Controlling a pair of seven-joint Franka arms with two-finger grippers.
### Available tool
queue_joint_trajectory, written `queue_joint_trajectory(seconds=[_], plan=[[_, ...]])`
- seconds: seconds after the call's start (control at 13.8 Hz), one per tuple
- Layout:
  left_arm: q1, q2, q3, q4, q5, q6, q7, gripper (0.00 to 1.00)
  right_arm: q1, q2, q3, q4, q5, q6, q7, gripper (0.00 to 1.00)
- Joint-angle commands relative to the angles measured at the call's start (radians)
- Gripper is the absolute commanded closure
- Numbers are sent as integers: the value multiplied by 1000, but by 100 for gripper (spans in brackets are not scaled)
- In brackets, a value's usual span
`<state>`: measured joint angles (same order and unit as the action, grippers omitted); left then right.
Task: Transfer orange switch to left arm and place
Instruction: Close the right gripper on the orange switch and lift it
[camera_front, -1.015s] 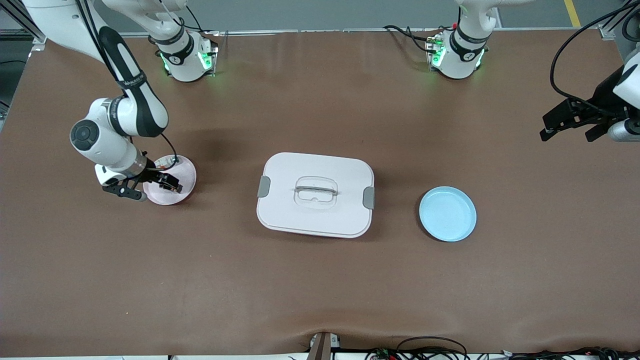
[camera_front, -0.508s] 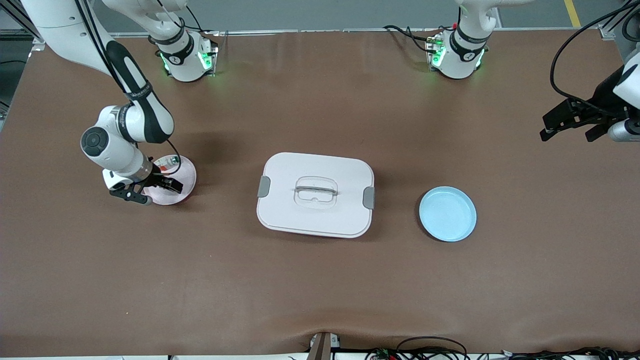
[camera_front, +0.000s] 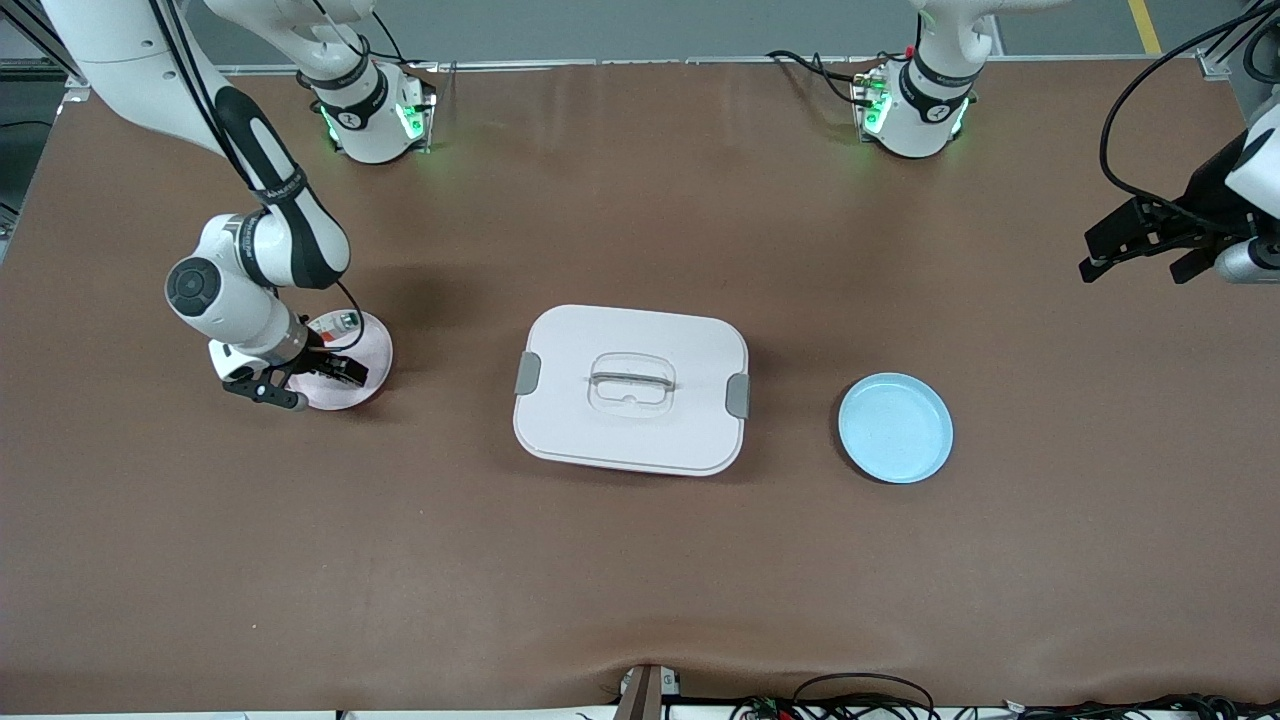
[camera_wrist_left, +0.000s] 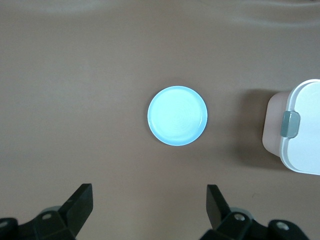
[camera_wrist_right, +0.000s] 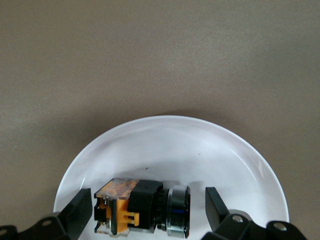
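switch (camera_wrist_right: 142, 207) in plate (camera_front: 362, 346), box (camera_front: 631, 390) between plates

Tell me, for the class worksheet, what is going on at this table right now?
The right pincer is down at the pink plate, its fingers open on either side of the orange switch lying on it, not yet gripped. The left pincer waits open in the air at its own end of the table. The box sits closed mid-table, with a blue plate beside it.
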<state>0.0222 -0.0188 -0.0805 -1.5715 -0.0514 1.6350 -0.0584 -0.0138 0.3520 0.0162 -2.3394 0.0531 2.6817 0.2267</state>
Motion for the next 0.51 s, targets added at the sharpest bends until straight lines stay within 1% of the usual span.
queue_joint_trajectory(seconds=[0.0, 0.07, 0.15, 0.22, 0.29, 0.36, 0.44], plan=[[2, 13, -2, 24, 2, -1, 14, 0, 3, 12, 1, 12, 5, 0, 14, 0], [2, 13, -2, 22, 2, -3, 14, 0, 8, 13, 1, 12, 5, 0, 14, 0], [4, 13, -2, 22, 2, -3, 14, 0, 9, 13, 1, 12, 5, -5, 13, 11], [4, 13, -2, 22, -1, -3, 12, 0, 14, 12, 1, 11, 4, -16, 10, 52], [4, 13, -2, 22, -4, -3, 8, 0, 32, 12, 1, 11, 4, -17, 13, 90], [4, 13, -2, 22, -5, -4, 6, 0, 41, 12, 1, 11, 4, -17, 14, 100], [4, 13, -2, 22, -8, -4, 5, 0, 41, 12, 1, 11, 4, -19, 14, 100]])
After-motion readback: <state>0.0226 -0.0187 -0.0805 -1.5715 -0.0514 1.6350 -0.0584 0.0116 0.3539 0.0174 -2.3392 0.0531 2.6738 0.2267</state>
